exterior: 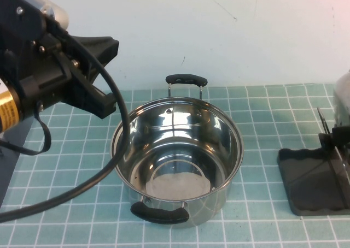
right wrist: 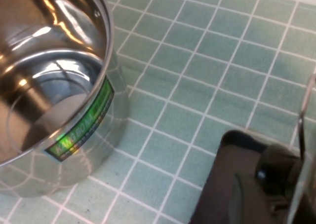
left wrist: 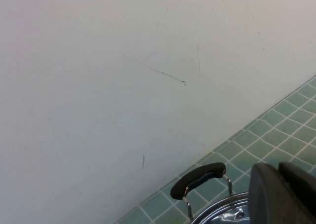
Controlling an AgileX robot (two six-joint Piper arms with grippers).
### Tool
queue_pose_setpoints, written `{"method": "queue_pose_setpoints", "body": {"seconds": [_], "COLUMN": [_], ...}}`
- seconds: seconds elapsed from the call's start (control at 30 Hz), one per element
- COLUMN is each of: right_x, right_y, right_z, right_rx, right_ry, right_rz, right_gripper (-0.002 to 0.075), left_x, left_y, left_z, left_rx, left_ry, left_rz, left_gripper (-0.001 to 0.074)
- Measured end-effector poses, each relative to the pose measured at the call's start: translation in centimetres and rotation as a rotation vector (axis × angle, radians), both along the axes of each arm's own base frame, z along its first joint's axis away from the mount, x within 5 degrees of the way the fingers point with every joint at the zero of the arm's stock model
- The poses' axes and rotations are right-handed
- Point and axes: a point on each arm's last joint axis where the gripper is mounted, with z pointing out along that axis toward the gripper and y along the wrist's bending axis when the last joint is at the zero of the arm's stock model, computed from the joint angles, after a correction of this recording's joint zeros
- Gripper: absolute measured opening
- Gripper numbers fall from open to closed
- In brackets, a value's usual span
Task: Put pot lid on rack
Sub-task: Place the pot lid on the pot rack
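The pot lid (exterior: 343, 92) stands on edge at the far right, over the rack (exterior: 306, 188). Only a shiny strip of it shows there. In the right wrist view its thin rim (right wrist: 302, 135) runs up beside its black knob (right wrist: 274, 167), above the dark rack tray (right wrist: 232, 184). My right gripper (right wrist: 274, 179) is at the knob and is partly open. The knob shows as a dark shape at the lid (exterior: 336, 136) in the high view. My left gripper (exterior: 106, 48) hangs raised at the back left, shut and empty, and also shows in the left wrist view (left wrist: 286, 189).
An open steel pot (exterior: 178, 155) with two black handles stands mid-table, left of the rack, and also shows in the right wrist view (right wrist: 49, 86). A thin wire bar (exterior: 322, 121) rises from the rack. The left arm's cable (exterior: 117, 128) hangs by the pot's left side.
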Motion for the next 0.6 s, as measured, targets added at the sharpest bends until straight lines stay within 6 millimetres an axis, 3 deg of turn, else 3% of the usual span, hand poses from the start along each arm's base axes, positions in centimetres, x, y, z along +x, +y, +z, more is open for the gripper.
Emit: {"method": "queue_pose_setpoints", "body": {"seconds": [0.13, 0.3, 0.6], "right_x": [0.0, -0.8, -4.6], "right_y": [0.0, -0.4, -1.1], "right_z": [0.0, 0.9, 4.2], "right_rx": [-0.010, -0.051, -0.101], "right_ry": [-0.004, -0.031, -0.121], "right_rz": [0.003, -0.009, -0.044], "right_gripper": [0.0254, 0.0269, 0.0270], "left_x": [0.0, 0.0, -0.2], "left_y": [0.0, 0.0, -0.2], "left_z": [-0.1, -0.1, -0.6], "left_rx": [0.002, 0.004, -0.005], "left_ry": [0.001, 0.001, 0.029], "left_rz": [0.000, 0.000, -0.027], "left_gripper": [0.0000, 0.0000, -0.0001]}}
